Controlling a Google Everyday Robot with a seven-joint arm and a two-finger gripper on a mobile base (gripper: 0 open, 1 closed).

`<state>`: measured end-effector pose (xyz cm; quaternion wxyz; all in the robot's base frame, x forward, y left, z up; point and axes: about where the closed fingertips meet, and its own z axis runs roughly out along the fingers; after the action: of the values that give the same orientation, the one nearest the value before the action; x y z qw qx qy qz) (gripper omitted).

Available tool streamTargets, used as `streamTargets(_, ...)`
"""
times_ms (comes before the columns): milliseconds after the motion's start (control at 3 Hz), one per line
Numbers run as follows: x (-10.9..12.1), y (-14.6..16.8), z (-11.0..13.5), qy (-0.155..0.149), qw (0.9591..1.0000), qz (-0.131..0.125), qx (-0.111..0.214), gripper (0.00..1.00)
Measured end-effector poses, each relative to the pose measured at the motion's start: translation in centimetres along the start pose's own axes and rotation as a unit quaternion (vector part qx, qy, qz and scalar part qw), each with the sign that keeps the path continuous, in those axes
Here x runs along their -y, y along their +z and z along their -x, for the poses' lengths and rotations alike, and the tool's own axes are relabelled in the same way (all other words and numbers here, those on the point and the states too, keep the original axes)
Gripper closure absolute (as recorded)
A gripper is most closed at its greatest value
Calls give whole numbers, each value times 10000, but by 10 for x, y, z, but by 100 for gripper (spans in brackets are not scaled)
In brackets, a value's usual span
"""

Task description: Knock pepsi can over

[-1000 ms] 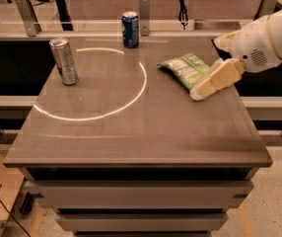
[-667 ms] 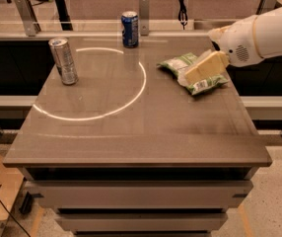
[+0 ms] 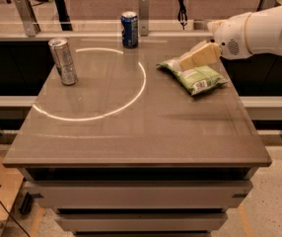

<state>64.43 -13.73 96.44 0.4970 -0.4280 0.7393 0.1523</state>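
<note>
Your claw (image 3: 196, 58) was at the right rear of the worktop (image 3: 131, 137), at the end of the white arm (image 3: 259, 31) that reached in from the right edge of the view. It pointed left and slightly down. The claw was wide open.

The claw overlapped the rear end of a green snack bag (image 3: 196, 77), which lay flat on the worktop. Contact between claw and bag could not be confirmed.

The pepsi can (image 3: 129, 29) stood upright at the rear edge of the worktop, near the centre, just in front of a metal post (image 3: 143, 14). It was well apart from the claw, to the claw's left and farther back.

A taller silver can (image 3: 63, 61) stood upright near the left edge, well apart from the pepsi can.

A bright ring of light (image 3: 140, 85) curved across the worktop between the two cans and the bag.
</note>
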Motion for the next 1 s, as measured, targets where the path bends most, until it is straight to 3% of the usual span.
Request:
streamTargets(333,-3,6,-1,64,10000,-6,19,0)
streamTargets(1000,19,62,16,64,9989,-165,435,0)
